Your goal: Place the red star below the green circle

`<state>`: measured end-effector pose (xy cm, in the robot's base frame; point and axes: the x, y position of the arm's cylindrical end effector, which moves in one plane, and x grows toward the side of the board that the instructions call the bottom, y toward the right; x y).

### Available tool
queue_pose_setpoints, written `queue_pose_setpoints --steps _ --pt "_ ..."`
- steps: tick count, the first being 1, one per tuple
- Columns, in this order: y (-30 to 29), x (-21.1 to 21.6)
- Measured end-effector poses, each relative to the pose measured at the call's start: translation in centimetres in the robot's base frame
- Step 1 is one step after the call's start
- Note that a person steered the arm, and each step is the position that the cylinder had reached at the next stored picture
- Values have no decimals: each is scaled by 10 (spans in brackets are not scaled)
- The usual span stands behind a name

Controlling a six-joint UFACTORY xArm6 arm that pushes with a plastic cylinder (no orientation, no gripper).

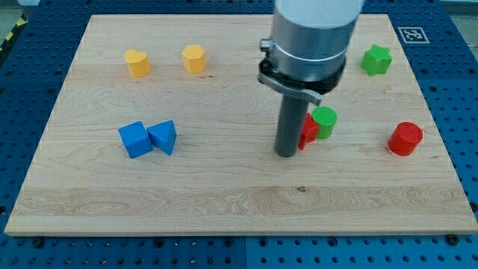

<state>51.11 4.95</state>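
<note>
The red star (pixel 309 131) lies right of the board's middle, partly hidden behind my rod. The green circle (pixel 325 121) touches it on its right and slightly above. My tip (pixel 285 154) rests on the board at the red star's left edge, touching or nearly touching it.
A red cylinder (pixel 405 139) sits at the right. A green star (pixel 376 59) is at the top right. A yellow heart-like block (pixel 137 63) and a yellow hexagon (pixel 194 58) are at the top left. A blue cube (pixel 134 140) and a blue triangle (pixel 163 137) touch at the left. The wooden board (pixel 224 194) lies on a blue pegboard.
</note>
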Motion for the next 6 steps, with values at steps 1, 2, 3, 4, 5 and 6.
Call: queue_pose_setpoints --steps 1,2,3,4,5,6 --pt "-23 -27" --pt "-14 -50" --pt "26 -43" --pt "68 -21" --pt "55 -17" --pt "18 6"
